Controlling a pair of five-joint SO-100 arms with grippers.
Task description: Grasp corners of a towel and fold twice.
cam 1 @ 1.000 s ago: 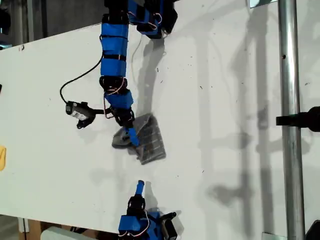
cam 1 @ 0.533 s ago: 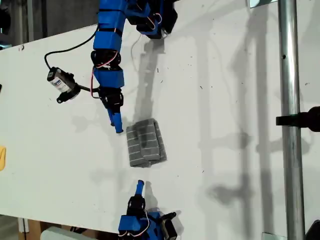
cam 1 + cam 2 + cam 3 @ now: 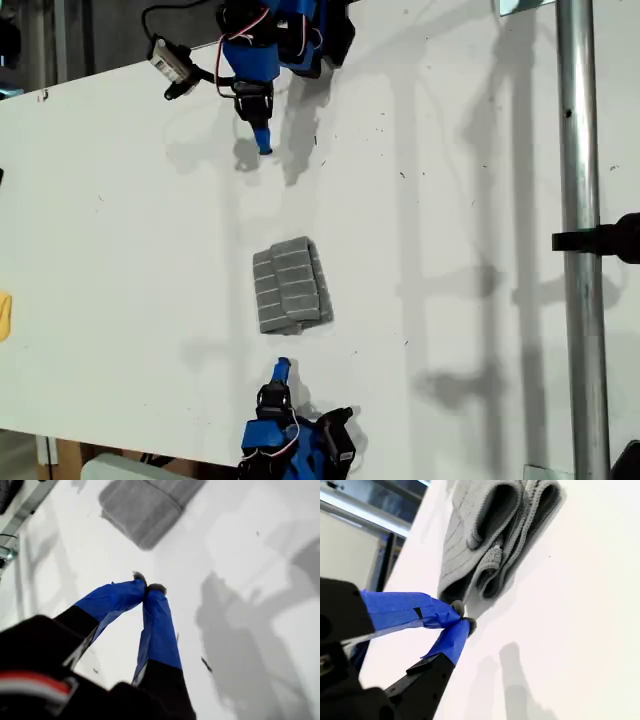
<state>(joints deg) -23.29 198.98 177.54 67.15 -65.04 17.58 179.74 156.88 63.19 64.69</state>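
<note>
The towel (image 3: 290, 286) lies folded into a small thick grey bundle with pale stripes, in the middle of the white table (image 3: 450, 200). Nothing touches it. My first gripper (image 3: 263, 145) is shut and empty near the exterior view's top, well away from the towel (image 3: 150, 505). My second gripper (image 3: 282, 366) is shut and empty near the exterior view's bottom edge, a short gap from the bundle. In the second wrist view its tips (image 3: 462, 617) point at the towel's (image 3: 495, 540) rolled fold edges. The corners are tucked into the folds and cannot be told apart.
A metal pole (image 3: 580, 240) with a black clamp (image 3: 605, 238) runs down the exterior view's right. A yellow object (image 3: 4, 315) shows at that view's left edge. The first arm's camera (image 3: 170, 62) and its cable hang near the table's top edge.
My first gripper let go of the towel and drew back toward the exterior view's top. The towel settled into a neat folded bundle. The second arm barely moved.
</note>
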